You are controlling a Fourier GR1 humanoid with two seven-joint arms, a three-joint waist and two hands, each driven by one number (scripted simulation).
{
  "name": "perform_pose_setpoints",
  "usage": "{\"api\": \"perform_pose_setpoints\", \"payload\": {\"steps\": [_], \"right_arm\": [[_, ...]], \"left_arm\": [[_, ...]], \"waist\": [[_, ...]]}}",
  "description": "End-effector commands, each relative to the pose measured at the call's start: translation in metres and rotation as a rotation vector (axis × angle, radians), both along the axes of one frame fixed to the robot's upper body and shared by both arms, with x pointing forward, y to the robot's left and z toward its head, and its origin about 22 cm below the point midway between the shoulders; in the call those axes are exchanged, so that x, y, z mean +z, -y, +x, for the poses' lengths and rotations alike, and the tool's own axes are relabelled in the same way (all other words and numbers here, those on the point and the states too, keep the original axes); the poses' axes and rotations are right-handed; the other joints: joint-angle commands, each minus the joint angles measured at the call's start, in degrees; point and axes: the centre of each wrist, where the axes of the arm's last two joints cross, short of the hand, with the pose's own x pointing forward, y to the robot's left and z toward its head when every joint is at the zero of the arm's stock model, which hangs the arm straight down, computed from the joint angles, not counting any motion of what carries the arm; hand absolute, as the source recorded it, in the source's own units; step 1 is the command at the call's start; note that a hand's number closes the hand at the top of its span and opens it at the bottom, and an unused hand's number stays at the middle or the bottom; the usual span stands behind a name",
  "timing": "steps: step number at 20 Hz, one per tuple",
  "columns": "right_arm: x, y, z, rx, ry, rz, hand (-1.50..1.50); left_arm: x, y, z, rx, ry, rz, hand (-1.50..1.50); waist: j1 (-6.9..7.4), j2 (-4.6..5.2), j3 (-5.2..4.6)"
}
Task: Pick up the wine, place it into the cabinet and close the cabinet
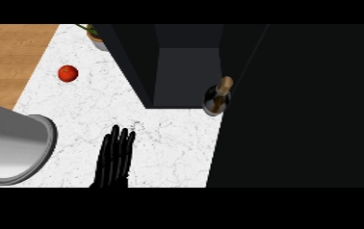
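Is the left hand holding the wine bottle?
No, the left hand is open over the counter, well apart from the wine bottle.

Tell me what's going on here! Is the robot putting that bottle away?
Nothing is being held right now. The wine bottle stands at the front right corner of the open dark cabinet, and no hand is on it. The robot's left hand shows low over the white counter, with its fingers straight and open. Its right hand is out of sight. A red fruit sits off to the left. The cabinet is not closed yet.
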Motion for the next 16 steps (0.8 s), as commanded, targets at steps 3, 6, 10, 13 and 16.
{"api": "perform_pose_setpoints", "payload": {"steps": [3,6,10,13,16], "right_arm": [[0.005,0.002,-0.005,0.090,0.018,0.023,1.50],[0.000,-0.008,-0.019,0.182,-0.068,0.084,1.50],[-0.002,-0.016,-0.029,0.234,-0.142,0.095,1.50],[-0.003,-0.015,-0.040,0.270,-0.171,0.106,1.50],[0.003,-0.028,-0.041,0.356,-0.130,0.053,1.50]], "left_arm": [[0.009,-0.045,-0.009,-0.038,0.027,0.012,-1.50],[0.003,-0.043,-0.012,-0.009,0.012,0.006,-1.50],[0.029,-0.065,-0.023,0.003,0.037,0.016,-1.50],[0.023,-0.087,-0.010,0.047,0.053,0.019,-1.50],[0.029,-0.106,-0.015,0.046,0.058,0.009,-1.50]], "waist": [[0.29,0.11,-0.05],[0.12,0.06,-0.05],[0.34,-0.08,-0.02],[-0.11,-0.04,-0.02],[0.58,-0.13,-0.08]]}}
